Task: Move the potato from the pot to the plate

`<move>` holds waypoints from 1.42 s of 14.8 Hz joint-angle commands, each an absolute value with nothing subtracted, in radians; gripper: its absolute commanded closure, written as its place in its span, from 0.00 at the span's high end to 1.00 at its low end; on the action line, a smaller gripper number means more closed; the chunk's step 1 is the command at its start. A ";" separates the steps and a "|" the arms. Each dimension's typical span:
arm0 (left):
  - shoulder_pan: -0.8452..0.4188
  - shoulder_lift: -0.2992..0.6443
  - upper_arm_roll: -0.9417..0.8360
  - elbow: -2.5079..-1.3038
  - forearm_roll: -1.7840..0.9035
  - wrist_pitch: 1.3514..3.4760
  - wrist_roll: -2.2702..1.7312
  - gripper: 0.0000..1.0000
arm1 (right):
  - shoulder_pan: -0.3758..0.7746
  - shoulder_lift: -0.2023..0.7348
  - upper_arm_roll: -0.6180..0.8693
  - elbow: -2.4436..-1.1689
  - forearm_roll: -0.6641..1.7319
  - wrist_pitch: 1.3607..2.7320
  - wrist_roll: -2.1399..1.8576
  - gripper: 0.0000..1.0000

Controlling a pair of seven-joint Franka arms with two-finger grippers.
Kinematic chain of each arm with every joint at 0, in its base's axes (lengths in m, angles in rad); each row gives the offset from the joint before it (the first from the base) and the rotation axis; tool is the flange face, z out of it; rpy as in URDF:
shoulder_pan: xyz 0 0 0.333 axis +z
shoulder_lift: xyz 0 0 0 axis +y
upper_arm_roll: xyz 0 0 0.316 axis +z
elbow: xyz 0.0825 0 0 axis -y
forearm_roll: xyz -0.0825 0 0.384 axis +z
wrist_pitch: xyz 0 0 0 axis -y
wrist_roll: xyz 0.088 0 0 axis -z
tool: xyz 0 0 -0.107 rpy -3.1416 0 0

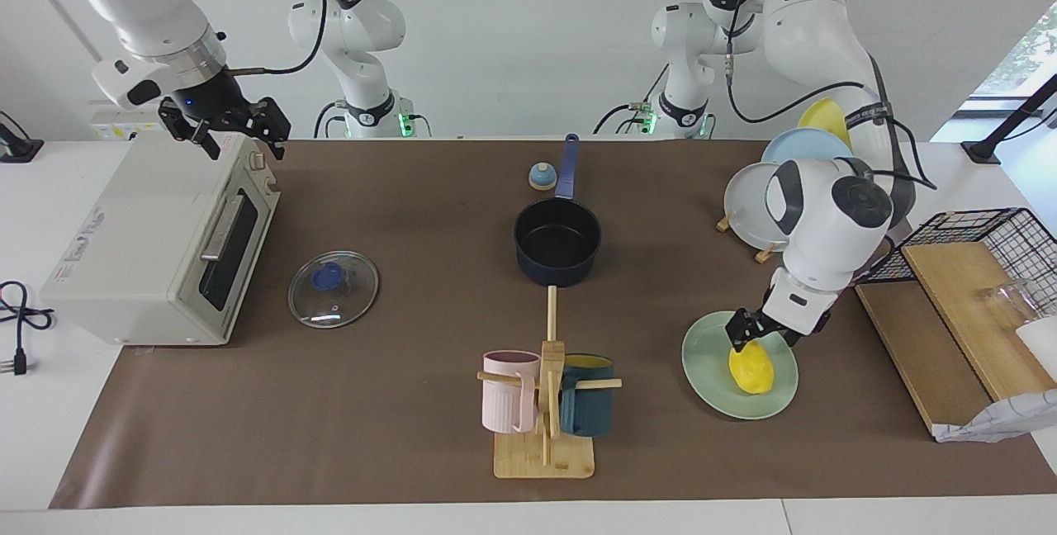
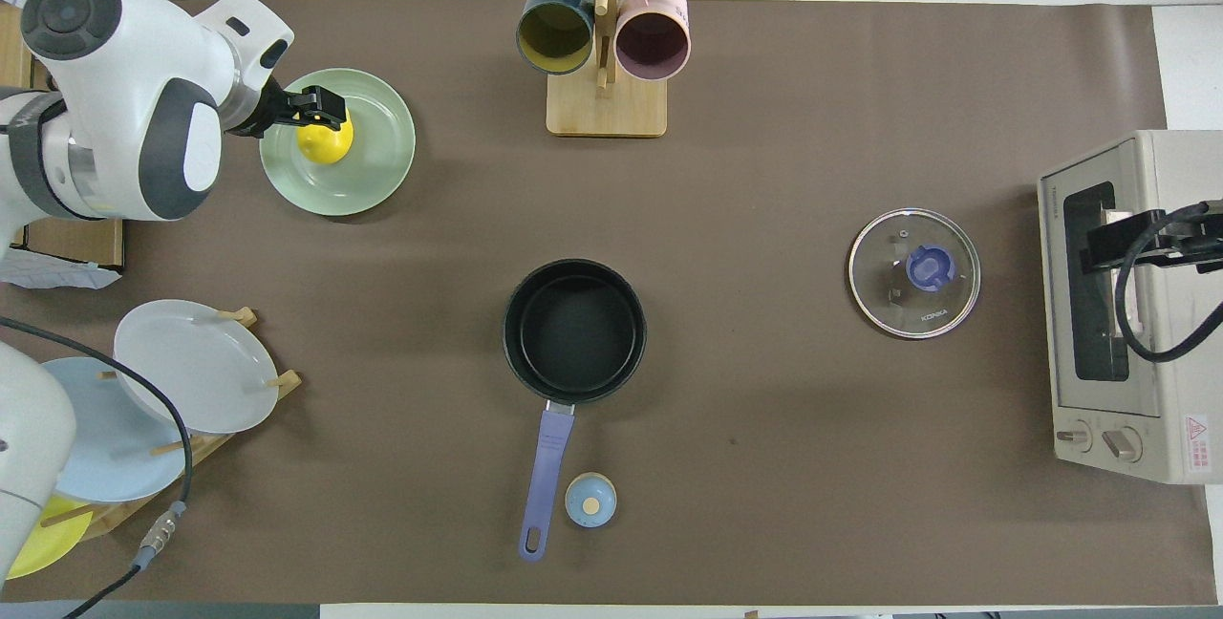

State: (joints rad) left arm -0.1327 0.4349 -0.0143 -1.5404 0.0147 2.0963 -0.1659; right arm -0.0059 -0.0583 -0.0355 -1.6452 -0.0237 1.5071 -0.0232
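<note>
Your left claw (image 1: 746, 335) is open just above the potato (image 1: 751, 368), which rests on the plate (image 1: 708, 386) far from the empty pot (image 1: 557, 242), while your right claw (image 1: 223, 126), fingers apart, waits over the toaster oven (image 1: 157, 246).

A plain white wall (image 1: 512, 31) rises above the white worktop (image 1: 33, 428), which a broad brown paper mat (image 1: 396, 436) covers. A bright daylit window (image 1: 1020, 56) shows at one edge.
</note>
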 commanded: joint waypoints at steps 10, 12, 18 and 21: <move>-0.100 -0.035 -0.017 -1.584 0.014 1.585 -0.153 1.00 | -0.020 -0.066 -0.028 -1.651 -0.011 1.497 -0.011 1.00; -0.101 -0.058 -0.018 -1.615 0.014 1.571 -0.155 1.00 | -0.020 -0.066 -0.028 -1.651 -0.011 1.497 -0.011 1.00; -0.101 -0.075 -0.017 -1.661 -0.006 1.591 -0.046 1.00 | -0.020 -0.066 -0.028 -1.651 -0.011 1.497 -0.011 1.00; -0.101 -0.080 -0.015 -1.643 -0.006 1.494 -0.040 1.00 | -0.020 -0.066 -0.028 -1.651 -0.011 1.497 -0.011 1.00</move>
